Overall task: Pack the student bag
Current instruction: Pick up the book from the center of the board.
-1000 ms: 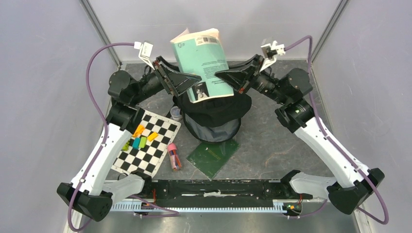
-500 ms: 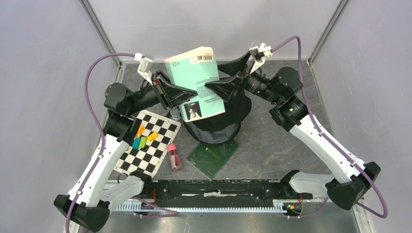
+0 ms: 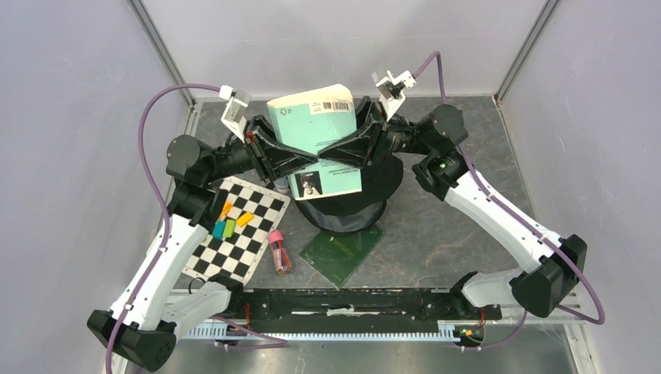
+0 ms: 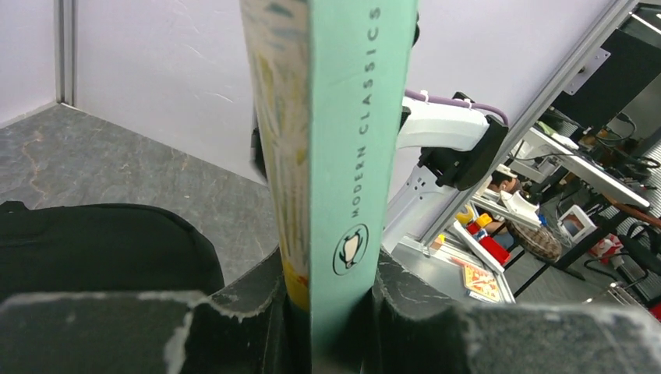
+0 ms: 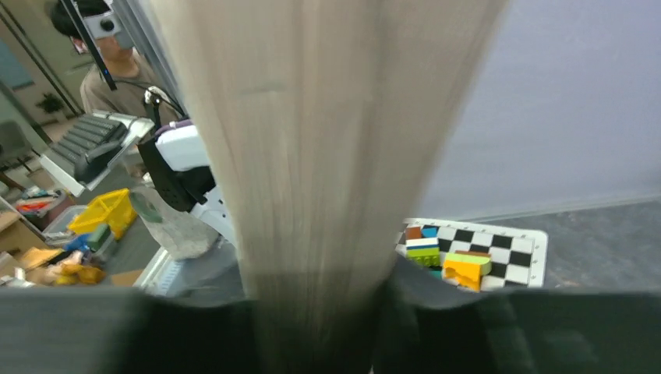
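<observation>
A teal paperback book [image 3: 316, 128] is held in the air between the two arms, its barcode end raised toward the far wall and its cover facing up. The black bag [image 3: 380, 185] is set on the grey table [image 3: 436, 226] near the middle, toward the far side. It lies directly under the book, and the book's lower edge overlaps its top in the overhead view. Whether book and bag touch cannot be told.

The left gripper [image 3: 304, 160] is clamped on the book's spine side. In the left wrist view the teal spine, printed "MODERN CLASSICS", is seen pinched tightly between the two dark fingers [image 4: 234, 312], with the bag low at the left behind them. The right gripper [image 3: 337, 149] is placed on the opposite side. In the right wrist view, which is blurred, the cream page edges fill the gap between its fingers, which are pressed against both sides of the pages.

To the left of the bag a checkerboard [image 3: 248, 243] is laid flat, with a few coloured blocks [image 3: 226, 226] on it. A pink case [image 3: 278, 248] lies just beside the board's right edge, and a small jar [image 3: 281, 184] stands at its far corner. A flat green notebook [image 3: 341, 251] lies on the table just in front of the bag.
</observation>
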{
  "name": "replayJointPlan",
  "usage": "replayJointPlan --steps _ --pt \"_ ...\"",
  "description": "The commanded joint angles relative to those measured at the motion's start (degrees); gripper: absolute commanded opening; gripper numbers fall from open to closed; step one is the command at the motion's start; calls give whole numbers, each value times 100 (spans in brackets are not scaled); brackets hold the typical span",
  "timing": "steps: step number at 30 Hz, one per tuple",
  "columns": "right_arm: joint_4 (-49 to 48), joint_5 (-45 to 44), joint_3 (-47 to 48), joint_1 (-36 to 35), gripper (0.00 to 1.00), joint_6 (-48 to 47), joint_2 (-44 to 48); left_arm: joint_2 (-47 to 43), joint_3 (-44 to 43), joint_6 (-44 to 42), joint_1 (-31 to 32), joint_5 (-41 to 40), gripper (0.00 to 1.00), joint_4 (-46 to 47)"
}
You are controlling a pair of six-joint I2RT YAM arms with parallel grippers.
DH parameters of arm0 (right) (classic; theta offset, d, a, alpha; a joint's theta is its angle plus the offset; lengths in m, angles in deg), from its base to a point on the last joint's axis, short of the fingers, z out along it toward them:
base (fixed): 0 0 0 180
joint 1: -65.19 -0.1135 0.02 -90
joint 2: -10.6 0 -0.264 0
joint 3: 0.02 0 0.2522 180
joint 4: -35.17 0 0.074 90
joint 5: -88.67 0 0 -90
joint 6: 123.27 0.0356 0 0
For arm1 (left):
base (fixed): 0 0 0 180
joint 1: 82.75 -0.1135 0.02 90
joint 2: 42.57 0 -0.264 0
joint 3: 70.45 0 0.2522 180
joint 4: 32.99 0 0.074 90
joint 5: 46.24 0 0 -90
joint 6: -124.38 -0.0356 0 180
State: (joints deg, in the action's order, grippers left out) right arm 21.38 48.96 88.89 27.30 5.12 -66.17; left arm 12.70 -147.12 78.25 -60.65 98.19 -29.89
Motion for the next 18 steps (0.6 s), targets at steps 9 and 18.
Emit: replayJointPlan --steps 9,18 --pt "3305 -3000 796 -12 0 -2401 977 -579 439 -3255 145 -2583 100 -2342" --pt "5286 -6537 1247 5 0 -3343 1065 -570 1290 -5199 2259 -5040 100 -2671"
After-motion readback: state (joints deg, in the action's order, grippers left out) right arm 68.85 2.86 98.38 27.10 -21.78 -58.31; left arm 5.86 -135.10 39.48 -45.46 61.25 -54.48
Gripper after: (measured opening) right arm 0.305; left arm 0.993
